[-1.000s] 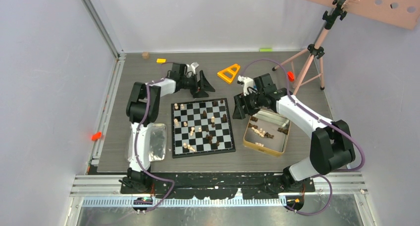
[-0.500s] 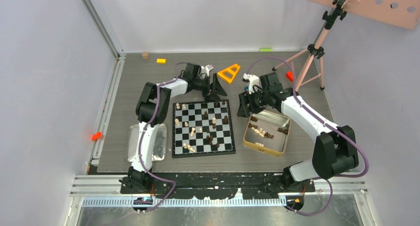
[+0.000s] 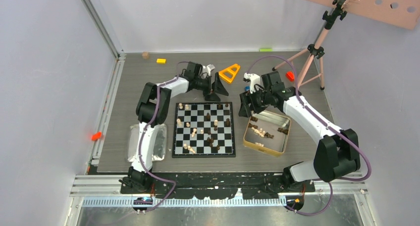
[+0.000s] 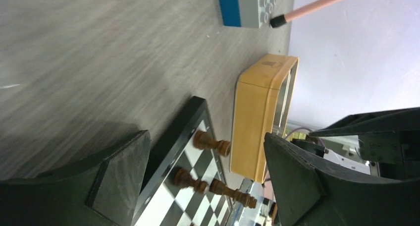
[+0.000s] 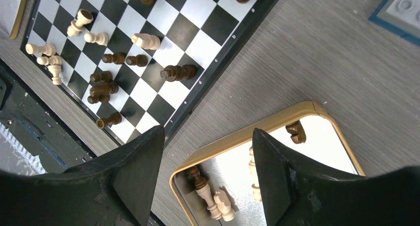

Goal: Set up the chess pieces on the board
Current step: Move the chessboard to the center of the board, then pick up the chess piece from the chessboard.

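Grey wood-grain table (image 3: 129, 87) between pale walls. A gold-rimmed square tin (image 3: 261, 149) sits toward the right and a shiny silver tray (image 3: 159, 155) toward the left. At the far edge are a small brown cube (image 3: 145, 54), a yellow brick (image 3: 161, 61) near it and a green strip (image 3: 266, 49) further right. An orange triangle frame (image 3: 236, 73) lies mid-table. A pink tripod (image 3: 317, 42) stands far right beneath a pink board with round holes (image 3: 366, 3), with a red block (image 3: 290, 76) by one leg. A blue brick (image 4: 247, 5) lies just beside a leg tip. A red clip (image 3: 96, 136) sits at the left edge
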Robot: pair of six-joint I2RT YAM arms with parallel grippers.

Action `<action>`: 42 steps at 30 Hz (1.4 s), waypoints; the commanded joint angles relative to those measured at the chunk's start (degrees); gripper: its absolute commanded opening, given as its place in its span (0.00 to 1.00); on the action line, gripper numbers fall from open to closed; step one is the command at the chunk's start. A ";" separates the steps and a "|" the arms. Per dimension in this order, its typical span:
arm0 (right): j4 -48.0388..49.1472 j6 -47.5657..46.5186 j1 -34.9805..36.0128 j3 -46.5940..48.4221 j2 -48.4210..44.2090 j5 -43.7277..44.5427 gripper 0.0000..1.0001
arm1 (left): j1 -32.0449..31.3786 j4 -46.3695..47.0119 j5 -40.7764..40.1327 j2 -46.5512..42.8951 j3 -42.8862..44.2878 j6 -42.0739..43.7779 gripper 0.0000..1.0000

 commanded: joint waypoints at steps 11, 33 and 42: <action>-7.00 -12.34 15.44 18.85 11.10 5.80 0.67 | 15.02 -31.69 -16.85 -22.17 1.11 32.61 0.89; -14.98 -19.72 22.13 31.57 32.23 7.86 0.50 | 18.79 -38.02 -48.95 -46.22 -19.95 52.95 1.00; -15.58 -20.77 22.48 31.36 33.91 7.51 0.41 | 20.54 -39.29 -46.43 -47.51 -18.38 52.35 1.00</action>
